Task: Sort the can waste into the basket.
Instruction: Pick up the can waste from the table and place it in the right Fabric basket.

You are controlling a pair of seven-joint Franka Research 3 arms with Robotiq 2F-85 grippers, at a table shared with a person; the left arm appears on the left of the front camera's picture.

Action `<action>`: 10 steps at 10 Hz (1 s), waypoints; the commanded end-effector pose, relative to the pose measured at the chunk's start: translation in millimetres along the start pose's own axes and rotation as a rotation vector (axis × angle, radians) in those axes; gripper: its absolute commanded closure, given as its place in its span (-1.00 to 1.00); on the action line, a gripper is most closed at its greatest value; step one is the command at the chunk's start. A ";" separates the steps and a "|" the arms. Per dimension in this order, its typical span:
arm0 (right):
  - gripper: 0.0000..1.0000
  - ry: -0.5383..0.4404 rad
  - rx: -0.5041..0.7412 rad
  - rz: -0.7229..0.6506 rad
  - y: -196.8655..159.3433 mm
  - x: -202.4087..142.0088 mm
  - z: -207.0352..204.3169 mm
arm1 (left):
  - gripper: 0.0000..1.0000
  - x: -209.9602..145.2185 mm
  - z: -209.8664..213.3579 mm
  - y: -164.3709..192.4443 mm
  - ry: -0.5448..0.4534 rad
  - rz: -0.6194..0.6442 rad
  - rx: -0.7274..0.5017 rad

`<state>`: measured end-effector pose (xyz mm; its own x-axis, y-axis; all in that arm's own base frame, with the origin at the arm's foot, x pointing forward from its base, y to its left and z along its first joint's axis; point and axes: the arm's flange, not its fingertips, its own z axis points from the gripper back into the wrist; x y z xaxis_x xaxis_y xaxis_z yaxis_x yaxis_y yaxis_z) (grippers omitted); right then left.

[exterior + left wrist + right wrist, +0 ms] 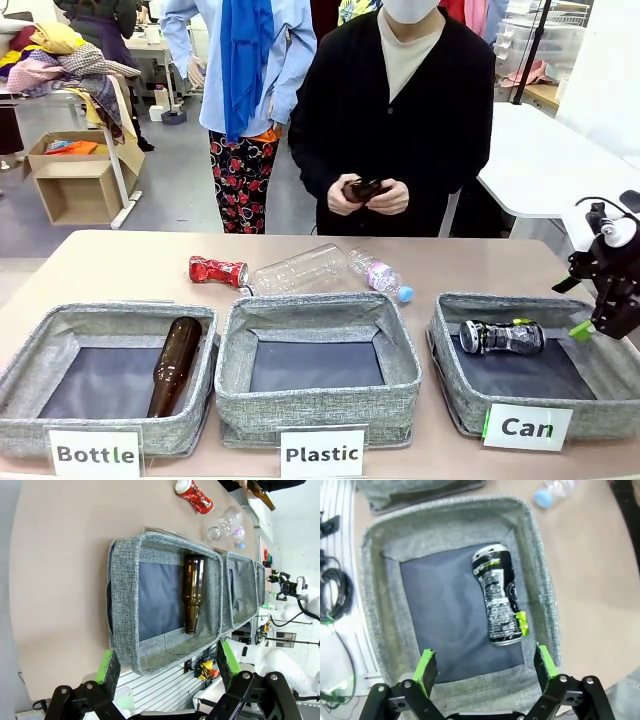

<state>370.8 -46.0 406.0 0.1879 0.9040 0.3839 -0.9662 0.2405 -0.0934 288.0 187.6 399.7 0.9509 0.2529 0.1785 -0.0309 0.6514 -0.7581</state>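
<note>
A dented black-and-silver can [502,337] [498,594] with green marks lies on its side inside the grey basket [455,380] [540,570] labelled "Can". My right gripper [596,330] [486,665] hangs open just above the basket's right side, nothing between its fingers. The crushed red can [217,270] [194,494] lies on the table behind the bins, left of centre. My left gripper [168,666] is open short of the "Bottle" bin [125,595].
A brown glass bottle [175,364] [193,592] lies in the "Bottle" bin [60,330]. The "Plastic" bin [318,400] stands in the middle. Two clear plastic bottles [300,270] [378,274] lie behind it. A person across the table holds a brown bottle [362,188] in both hands.
</note>
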 end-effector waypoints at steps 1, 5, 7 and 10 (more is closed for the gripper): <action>-1.00 -0.119 0.007 -0.136 17.1 -2.0 1.8 | -1.00 -2.5 1.7 -0.7 0.009 0.009 0.008; -1.00 -0.642 0.142 -0.660 -4.5 -13.9 19.3 | -1.00 0.0 0.1 0.0 0.000 0.000 0.000; -1.00 -0.755 0.248 -0.885 -15.5 -23.2 23.3 | -1.00 -28.0 33.4 -35.4 0.036 0.023 0.050; -1.00 -0.834 0.428 -1.051 -38.3 -36.2 23.9 | -1.00 -25.8 105.9 -34.0 0.054 0.042 0.084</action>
<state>386.1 -91.5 413.6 0.8157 -0.0839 0.5723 -0.4790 0.4567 0.7497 235.8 211.0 472.9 0.9625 0.2359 0.1340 -0.0772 0.7118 -0.6982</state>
